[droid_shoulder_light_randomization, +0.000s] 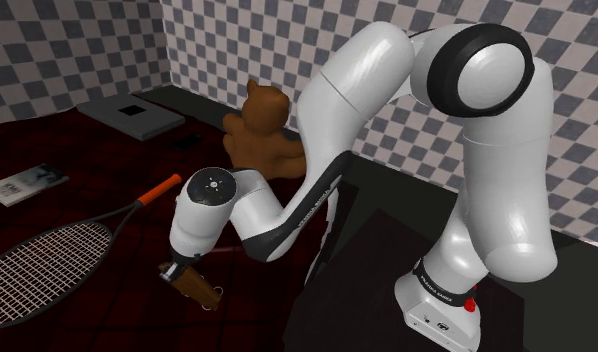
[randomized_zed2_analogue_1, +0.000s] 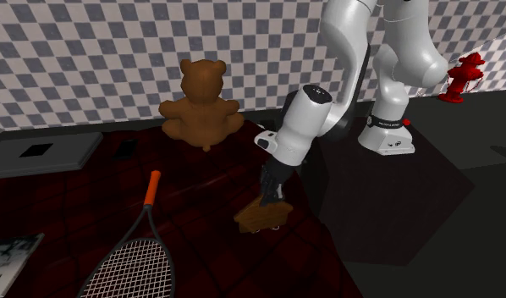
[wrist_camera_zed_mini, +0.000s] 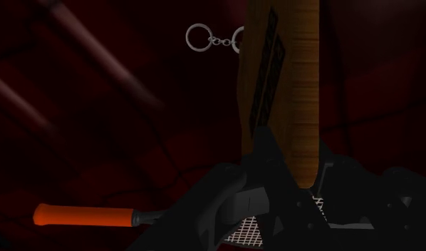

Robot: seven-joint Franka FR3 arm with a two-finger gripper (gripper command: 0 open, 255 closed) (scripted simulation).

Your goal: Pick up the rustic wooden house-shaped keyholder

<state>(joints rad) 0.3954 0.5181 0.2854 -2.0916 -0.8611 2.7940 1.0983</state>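
I read one dark red chequered tabletop (randomized_zed2_analogue_1: 74, 203), bounded by grey-and-white chequered walls (randomized_zed2_analogue_1: 90, 51).

Item count:
- One brown plush teddy bear (randomized_zed2_analogue_1: 200, 102), seated against the wall.
- One black-framed racket with an orange grip (randomized_zed2_analogue_1: 133, 262), nearer the second exterior camera than the bear.
- One flat grey slab (randomized_zed2_analogue_1: 69, 148), beside the bear along the wall.
- One printed booklet (randomized_zed2_analogue_1: 8, 254), well apart from the bear.
- One red hydrant (randomized_zed2_analogue_1: 464, 76), well apart on the bear's other side.
- One brown wooden house-shaped keyholder (randomized_zed2_analogue_1: 261, 216) with a silver key ring (wrist_camera_zed_mini: 199, 37), in front of the bear, toward the stand.

The jaws pinch the keyholder's board. I cannot tell whether it touches the tabletop.
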